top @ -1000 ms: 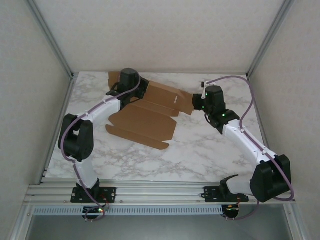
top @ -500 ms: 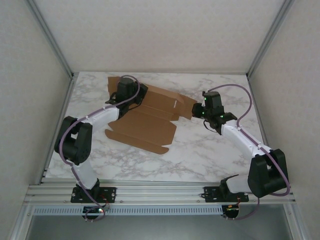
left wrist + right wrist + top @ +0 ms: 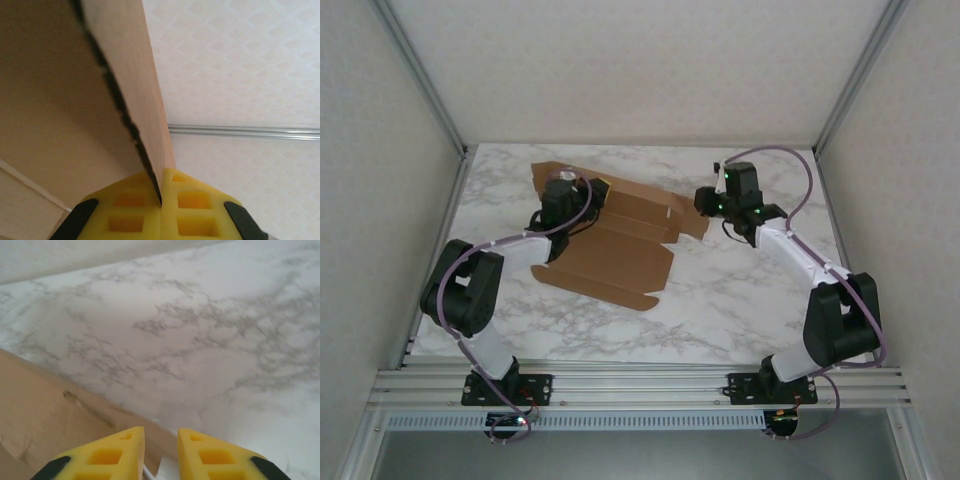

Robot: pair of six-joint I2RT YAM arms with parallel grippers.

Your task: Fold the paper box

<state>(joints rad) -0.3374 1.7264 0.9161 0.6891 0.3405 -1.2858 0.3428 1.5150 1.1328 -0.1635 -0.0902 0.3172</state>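
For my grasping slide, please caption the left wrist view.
Left gripper shut on the thin edge of the paper box, patterned wall behind.

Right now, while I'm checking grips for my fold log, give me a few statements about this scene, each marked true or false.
1. The left gripper is shut on an edge of the paper box. True.
2. The right gripper clamps a flap. False: its fingers stand apart with nothing between them.
3. The box lies on a marble-patterned table. True.
4. The box is white. False: it is brown cardboard.
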